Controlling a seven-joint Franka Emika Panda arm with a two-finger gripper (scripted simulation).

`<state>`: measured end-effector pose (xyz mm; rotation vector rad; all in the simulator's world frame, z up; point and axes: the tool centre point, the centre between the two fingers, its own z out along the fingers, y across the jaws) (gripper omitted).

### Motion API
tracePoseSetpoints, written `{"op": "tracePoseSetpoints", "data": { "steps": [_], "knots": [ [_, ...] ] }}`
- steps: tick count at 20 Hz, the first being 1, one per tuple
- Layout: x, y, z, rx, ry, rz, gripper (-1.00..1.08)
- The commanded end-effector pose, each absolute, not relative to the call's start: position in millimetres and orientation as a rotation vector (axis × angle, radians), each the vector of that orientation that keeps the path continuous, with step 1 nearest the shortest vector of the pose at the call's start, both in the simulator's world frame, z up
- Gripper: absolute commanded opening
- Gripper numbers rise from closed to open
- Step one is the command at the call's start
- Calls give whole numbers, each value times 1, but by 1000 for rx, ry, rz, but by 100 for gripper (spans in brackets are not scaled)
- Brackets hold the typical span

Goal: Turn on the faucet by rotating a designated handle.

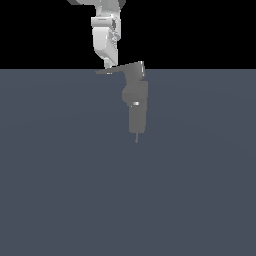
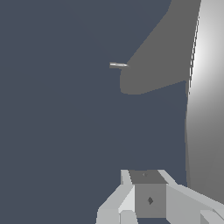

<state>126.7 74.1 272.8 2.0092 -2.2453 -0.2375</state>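
Grey blocky faucet [image 1: 136,107], thin tapered handle [image 1: 120,69] up top; jaws' state unclear.

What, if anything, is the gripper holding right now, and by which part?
Nothing can be seen held. The gripper sits at the handle near its thin end; an actual grasp cannot be told.

Faucet [image 1: 136,107] upright near floor's [image 1: 60,175] far edge; handle [image 1: 122,68] on top, pointing to exterior view's left.
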Motion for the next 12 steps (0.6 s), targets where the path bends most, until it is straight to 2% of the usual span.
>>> {"op": "tracePoseSetpoints", "data": {
  "steps": [1, 12],
  "knots": [
    [130, 76, 267, 1981, -2262, -228, -100],
    [128, 78, 263, 1963, -2272, -223, -100]
  ]
}}
